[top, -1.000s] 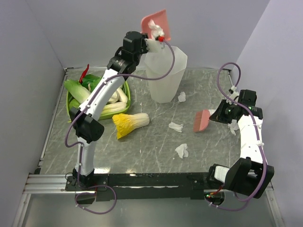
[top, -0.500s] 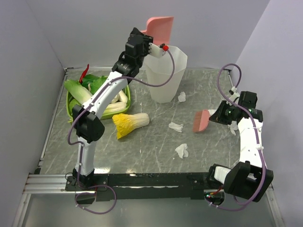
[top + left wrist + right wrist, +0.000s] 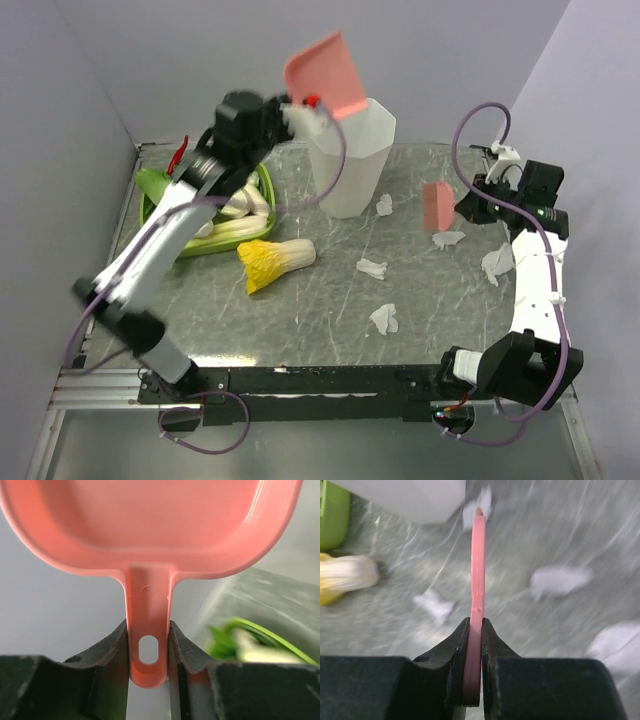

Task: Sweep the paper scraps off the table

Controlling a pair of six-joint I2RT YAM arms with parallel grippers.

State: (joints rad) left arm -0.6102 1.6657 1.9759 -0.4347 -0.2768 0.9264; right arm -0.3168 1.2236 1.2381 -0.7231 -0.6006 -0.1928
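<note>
Jaws first: both are clamped on something pink. Left gripper (image 3: 148,645) has its two fingers pressed against either side of the dustpan (image 3: 150,525) handle, right by the hang hole. The pan sits up in the air, tilted, just over the rim of the bin. Right gripper (image 3: 472,630) is nipped down to a narrow gap on a thin pink sweeper (image 3: 478,565), seen edge-on from the wrist and sticking straight out past the fingertips.

Now big to small. Grey marble table (image 3: 300,310) takes up most of the top view. White ribbed bin (image 3: 350,170) stands upright toward the back, about the middle. Green tray (image 3: 268,190) at back left holds a pile of cabbages (image 3: 238,228). A loose cabbage (image 3: 275,258) with yellow leaves lies just in front of the tray on the slab.

Paper scraps (image 3: 447,239): five white wads, all lying on the table, clear of both sets of jaws. The closest one is just below the sweeper's lower edge, near the right gripper. Another (image 3: 497,262) lies beside the right forearm. One (image 3: 384,205) sits just beside the bin's base, one (image 3: 371,267) mid-table, and one (image 3: 384,318) nearer the front. All are well apart from the left gripper up top. They're blurry in the right wrist view
</note>
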